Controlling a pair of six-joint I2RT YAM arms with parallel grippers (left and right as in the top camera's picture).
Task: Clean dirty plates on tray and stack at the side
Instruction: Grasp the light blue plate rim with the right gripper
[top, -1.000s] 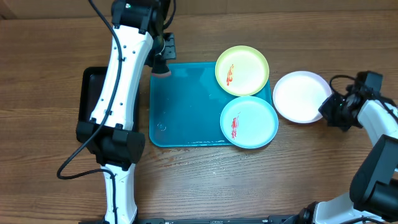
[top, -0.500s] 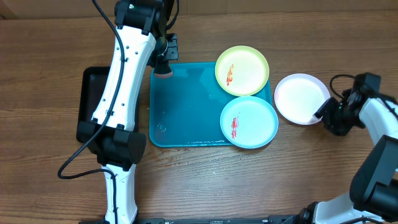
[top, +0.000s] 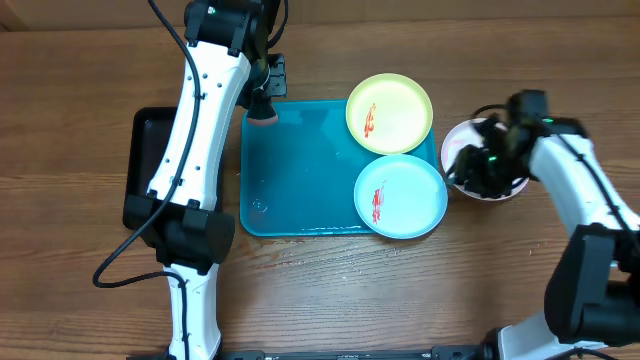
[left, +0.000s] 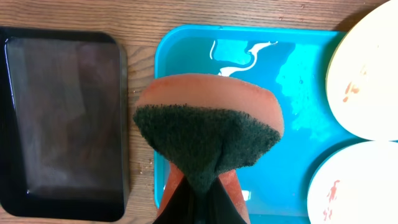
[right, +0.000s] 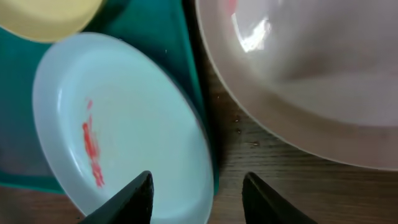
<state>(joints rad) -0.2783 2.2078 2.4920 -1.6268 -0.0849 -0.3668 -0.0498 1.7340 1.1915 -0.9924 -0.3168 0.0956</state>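
Wood table (top: 70, 80): L gripper (left: 200, 190) clamps sponge (left: 208, 124) over tray (left: 298, 93) corner; R gripper (right: 198, 199) apart by white plate (right: 311, 74)

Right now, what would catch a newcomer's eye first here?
The bright blue tray mid-table, carrying a yellow plate and a teal plate at its right end, both streaked red. A white plate lies on the wood beside it, and the left jaws pinch an orange-green sponge over the tray's far-left corner.
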